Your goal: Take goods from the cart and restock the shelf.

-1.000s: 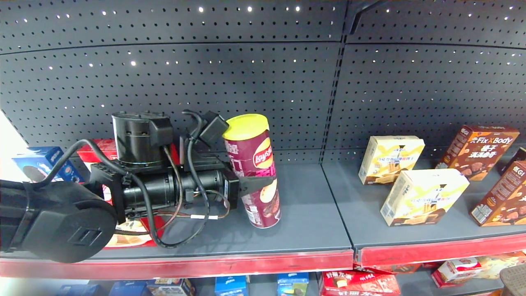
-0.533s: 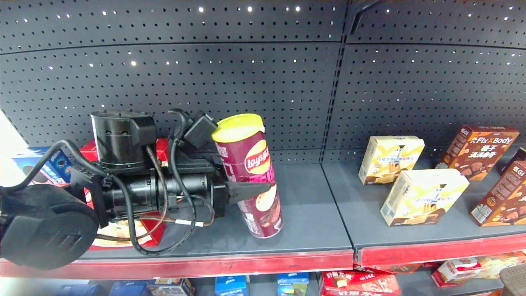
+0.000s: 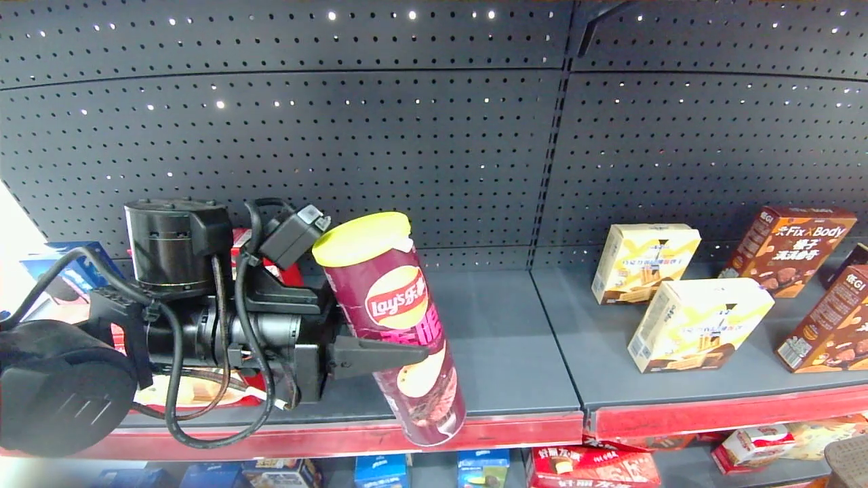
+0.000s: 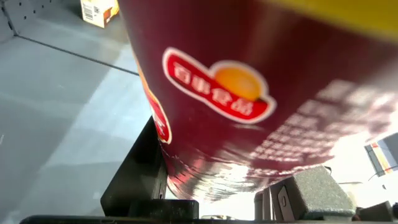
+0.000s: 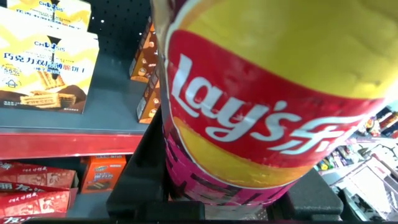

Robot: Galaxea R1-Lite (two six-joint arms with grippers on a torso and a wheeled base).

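A maroon chips can [image 3: 390, 325] with a yellow lid leans with its top to the left in the head view, its base over the red front lip of the grey shelf [image 3: 502, 339]. My left gripper [image 3: 380, 356] is shut on the can's middle from the left. Up close, the left wrist view has the same can [image 4: 249, 93] between the dark fingers [image 4: 137, 180]. A second chips can [image 5: 267, 112], red, yellow and pink, sits in my right gripper [image 5: 224, 199], which is shut on it in front of the shelving.
Two yellow boxes [image 3: 698, 322] and brown boxes [image 3: 786, 247] stand on the right shelf section. A red box [image 3: 203, 386] and a blue box [image 3: 68, 271] lie behind my left arm. More goods fill the lower shelf [image 3: 590, 468]. Bare shelf lies between the can and the yellow boxes.
My left arm has drawn back left and toward the shelf front, carrying the can. The can tilts more and its base went from the shelf floor to the red lip.
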